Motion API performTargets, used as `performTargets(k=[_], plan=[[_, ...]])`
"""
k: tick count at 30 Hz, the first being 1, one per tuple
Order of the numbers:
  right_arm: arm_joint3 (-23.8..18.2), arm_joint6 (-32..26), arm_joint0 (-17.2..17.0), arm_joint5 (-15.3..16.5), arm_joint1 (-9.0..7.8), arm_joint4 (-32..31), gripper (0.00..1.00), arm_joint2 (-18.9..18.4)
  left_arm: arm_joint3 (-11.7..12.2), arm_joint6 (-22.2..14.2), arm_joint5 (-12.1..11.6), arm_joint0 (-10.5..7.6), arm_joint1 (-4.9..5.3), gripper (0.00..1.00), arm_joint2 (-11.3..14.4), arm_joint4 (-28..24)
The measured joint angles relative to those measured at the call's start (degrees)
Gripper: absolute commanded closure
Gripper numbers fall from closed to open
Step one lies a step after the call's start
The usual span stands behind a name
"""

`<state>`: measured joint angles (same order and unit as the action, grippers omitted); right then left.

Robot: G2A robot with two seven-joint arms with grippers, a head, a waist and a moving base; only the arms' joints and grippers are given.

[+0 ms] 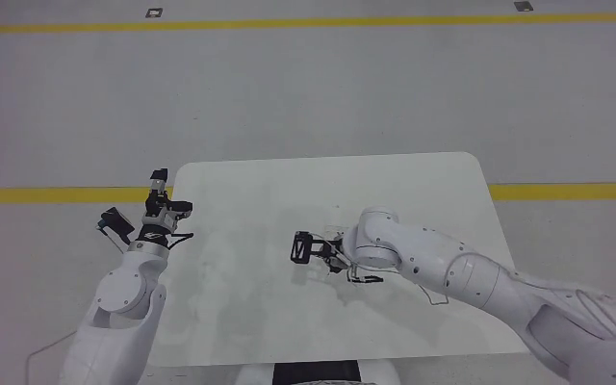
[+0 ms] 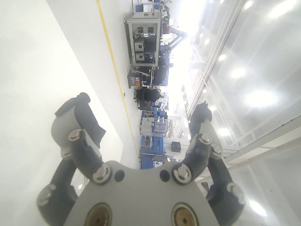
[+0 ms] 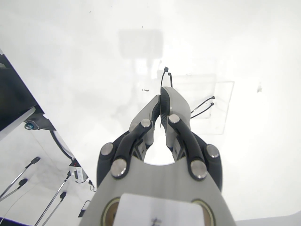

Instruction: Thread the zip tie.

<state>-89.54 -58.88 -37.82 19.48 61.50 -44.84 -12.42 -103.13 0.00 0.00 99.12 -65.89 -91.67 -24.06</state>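
Right gripper (image 3: 162,91) pinches the zip tie (image 3: 163,77) mid-frame — I reckon the left gripper (image 2: 142,102), gaping empty, takes its tail next.

One held zip tie (image 3: 170,79), three loose zip ties (image 3: 202,105), four altogether. One clear tray (image 3: 224,118). One worktop (image 1: 385,192). Two hands: left hand (image 2: 142,103), right hand (image 3: 160,97).
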Motion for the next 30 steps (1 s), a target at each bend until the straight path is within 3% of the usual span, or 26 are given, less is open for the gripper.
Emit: performTargets(k=[10, 18, 25, 30], plan=[[0.58, 0.92, 1.75, 0.00, 0.25, 1.02, 1.00, 1.45, 0.00, 0.00, 0.00, 0.00, 0.00, 0.00, 0.00, 0.00], [-1.77, 4.98, 1.02, 0.00, -1.44, 1.09, 1.00, -0.81, 0.00, 0.00, 0.00, 0.00, 0.00, 0.00, 0.00, 0.00], [-3.63, 18.81, -2.57, 0.00, -5.54, 3.61, 1.00, -6.30, 0.00, 0.00, 0.00, 0.00, 0.00, 0.00, 0.00, 0.00], [-4.05, 33.38, -7.08, 0.00, -9.19, 7.37, 1.00, -10.03, 0.00, 0.00, 0.00, 0.00, 0.00, 0.00, 0.00, 0.00]])
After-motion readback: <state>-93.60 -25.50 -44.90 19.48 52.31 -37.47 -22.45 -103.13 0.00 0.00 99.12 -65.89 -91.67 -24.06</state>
